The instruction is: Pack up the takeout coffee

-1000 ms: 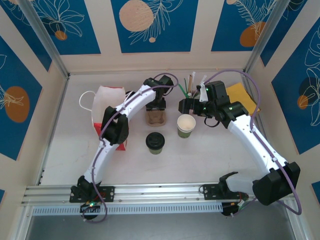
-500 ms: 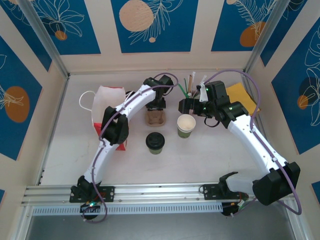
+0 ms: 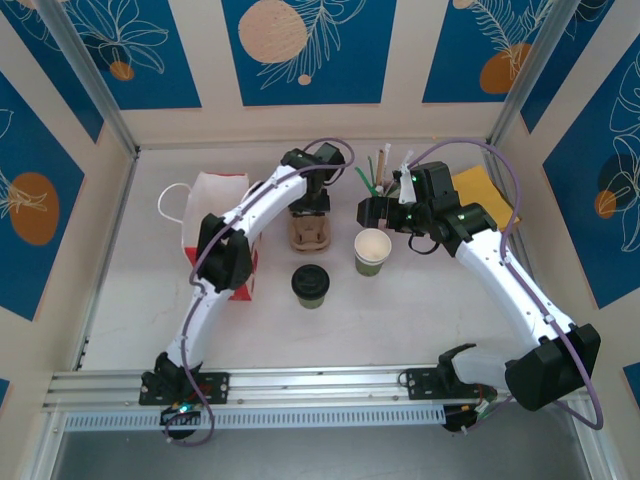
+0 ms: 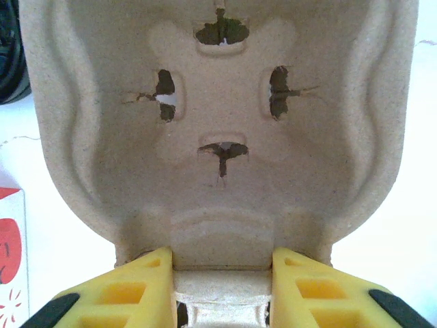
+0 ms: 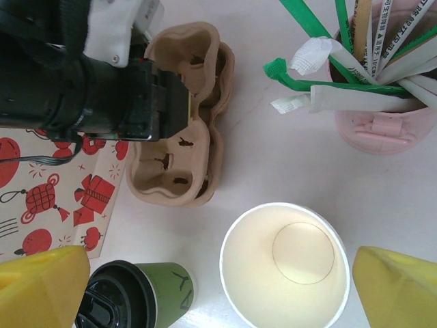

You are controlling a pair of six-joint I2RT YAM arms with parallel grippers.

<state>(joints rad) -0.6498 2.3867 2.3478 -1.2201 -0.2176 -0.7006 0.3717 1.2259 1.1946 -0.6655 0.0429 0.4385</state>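
The left hand (image 3: 313, 207) is closed on the middle of a brown cardboard cup carrier (image 3: 310, 235). In the left wrist view its yellow fingers (image 4: 130, 294) are seen pinching the carrier's (image 4: 218, 137) middle ridge from both sides. Whether the carrier is lifted off the desk (image 3: 400, 310) cannot be told.

The takeout coffee (image 3: 311, 284), a green cup with a black lid, is stood upright on the desk, just in front of the carrier and apart from it. It is not held by either hand. In the right wrist view it (image 5: 133, 301) is seen at the lower left, beside one yellow finger.

The right hand (image 3: 371, 213) is spread wide and held above a lidless green cup (image 3: 372, 250) with a white inside, which is stood to the right of the takeout coffee. In the right wrist view this open cup (image 5: 283, 263) is seen between the two spread fingers (image 5: 44, 287), with neither touching it.

A white paper bag (image 3: 215, 200) with red print is laid to the left of the carrier. A pink holder (image 5: 382, 123) filled with straws and stirrers is stood behind the open cup.
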